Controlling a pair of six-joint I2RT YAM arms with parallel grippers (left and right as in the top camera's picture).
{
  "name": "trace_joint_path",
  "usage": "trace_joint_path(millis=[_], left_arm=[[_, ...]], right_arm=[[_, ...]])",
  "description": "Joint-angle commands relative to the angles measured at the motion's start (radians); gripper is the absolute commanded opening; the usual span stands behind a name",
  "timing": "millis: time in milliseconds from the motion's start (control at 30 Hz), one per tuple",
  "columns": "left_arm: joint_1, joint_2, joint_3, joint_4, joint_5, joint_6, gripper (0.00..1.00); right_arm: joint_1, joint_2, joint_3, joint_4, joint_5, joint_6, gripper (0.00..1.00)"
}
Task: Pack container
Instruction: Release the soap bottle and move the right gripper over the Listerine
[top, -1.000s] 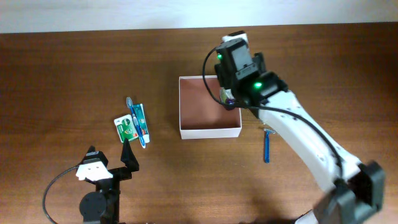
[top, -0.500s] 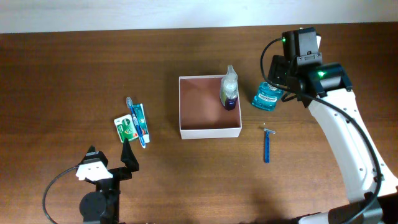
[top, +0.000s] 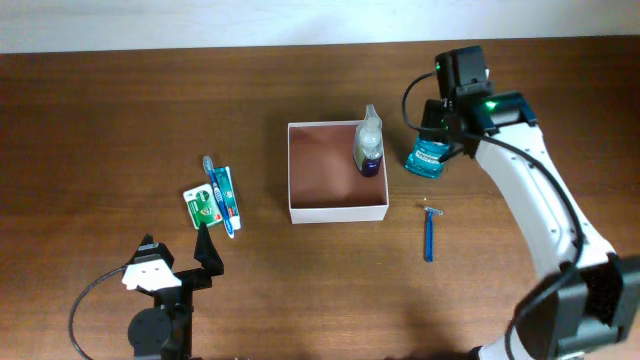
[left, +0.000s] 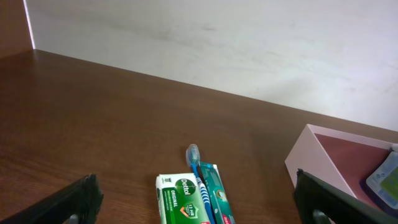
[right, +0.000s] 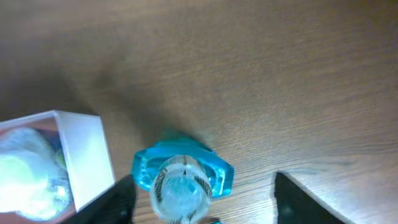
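The container (top: 300, 213) is a square shallow white box with a brownish-pink inside at table centre; its wall shows in the left wrist view (left: 323, 158) and the right wrist view (right: 87, 149). A clear soap bottle (top: 368, 143) stands in its right back corner. A teal mouthwash bottle (top: 429, 157) stands just right of the box. My right gripper (right: 202, 193) is open directly above the mouthwash bottle (right: 183, 177), one finger on each side. My left gripper (left: 199, 205) is open and empty at the front left, near the green soap bar (left: 180, 198).
A green soap bar (top: 203, 205), a blue toothbrush (top: 217, 192) and a toothpaste box (top: 226, 195) lie together left of the container. A blue razor (top: 429, 233) lies to its front right. The table's back edge meets a white wall.
My right arm left the container, leaving the soap bottle in it, swung right, then settled over the mouthwash bottle. The left arm has not moved.
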Motion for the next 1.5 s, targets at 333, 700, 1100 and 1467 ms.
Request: trace_joint_path(millis=[333, 700, 1100, 1467], left_arm=[[0.006, -0.004, -0.01, 0.007, 0.0, 0.021, 0.99], [0.006, -0.004, -0.01, 0.007, 0.0, 0.021, 0.99], [0.006, -0.004, -0.01, 0.007, 0.0, 0.021, 0.99], [0.006, -0.004, -0.01, 0.007, 0.0, 0.021, 0.99]], right_arm=[[0.004, 0.053, -0.008, -0.009, -0.006, -0.006, 0.5], [0.004, 0.06, -0.027, -0.006, -0.006, -0.006, 0.51], [0.004, 0.069, -0.048, 0.06, -0.011, -0.01, 0.39], [0.003, 0.07, -0.139, 0.22, 0.002, -0.093, 0.45]])
